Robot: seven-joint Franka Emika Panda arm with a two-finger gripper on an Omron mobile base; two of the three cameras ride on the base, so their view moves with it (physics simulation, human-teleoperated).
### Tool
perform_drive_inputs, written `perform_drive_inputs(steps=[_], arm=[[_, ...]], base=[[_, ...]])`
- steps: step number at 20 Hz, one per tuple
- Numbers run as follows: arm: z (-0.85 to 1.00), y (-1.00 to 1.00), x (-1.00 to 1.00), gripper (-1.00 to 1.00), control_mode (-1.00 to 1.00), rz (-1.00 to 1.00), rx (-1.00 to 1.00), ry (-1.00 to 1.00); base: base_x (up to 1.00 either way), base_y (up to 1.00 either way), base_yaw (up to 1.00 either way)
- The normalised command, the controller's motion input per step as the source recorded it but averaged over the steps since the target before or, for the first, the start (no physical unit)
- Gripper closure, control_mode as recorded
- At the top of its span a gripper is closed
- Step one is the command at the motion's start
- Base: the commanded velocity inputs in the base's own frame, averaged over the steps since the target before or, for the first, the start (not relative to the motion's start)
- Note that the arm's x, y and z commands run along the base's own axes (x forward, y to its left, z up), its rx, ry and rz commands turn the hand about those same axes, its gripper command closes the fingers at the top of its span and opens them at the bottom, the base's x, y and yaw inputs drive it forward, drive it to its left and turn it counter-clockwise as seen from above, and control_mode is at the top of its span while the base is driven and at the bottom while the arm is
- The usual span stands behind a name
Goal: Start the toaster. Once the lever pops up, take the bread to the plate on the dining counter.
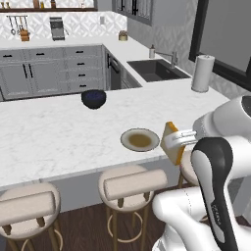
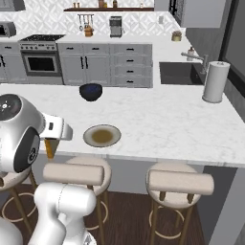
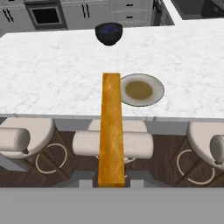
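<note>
Hand view shows our pincer [image 3: 109, 183] pinching the bread [image 3: 110, 127] edge-on, over the stools just short of the marble surface [image 3: 52, 78]; we judge the carry underway, needing next a forward reach to the plate [image 3: 151, 98].

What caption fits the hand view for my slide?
Gripper holds the bread edge-on above the stools, short of the plate on the dining counter.

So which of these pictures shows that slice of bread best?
The left base view: the bread shows its tan face and crust, pinched in the claw beside the plate. The hand view gives just its orange edge. In the right base view it is mostly hidden behind the arm.
</note>
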Motion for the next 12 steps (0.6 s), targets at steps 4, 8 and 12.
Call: perform_drive_inputs(steps=[4, 8, 12], arm=[[0.0, 0.0, 0.0, 1.0, 1.0, 0.0, 0.0, 0.0], [0.0, 0.0, 0.52, 1.0, -1.0, 0.02, 0.0, 0.04], [0.0, 0.0, 0.97, 1.0, -1.0, 0.1, 0.0, 0.1]], base=[[0.06, 0.0, 0.0], [0.0, 0.0, 0.0], [0.0, 0.0, 0.0]])
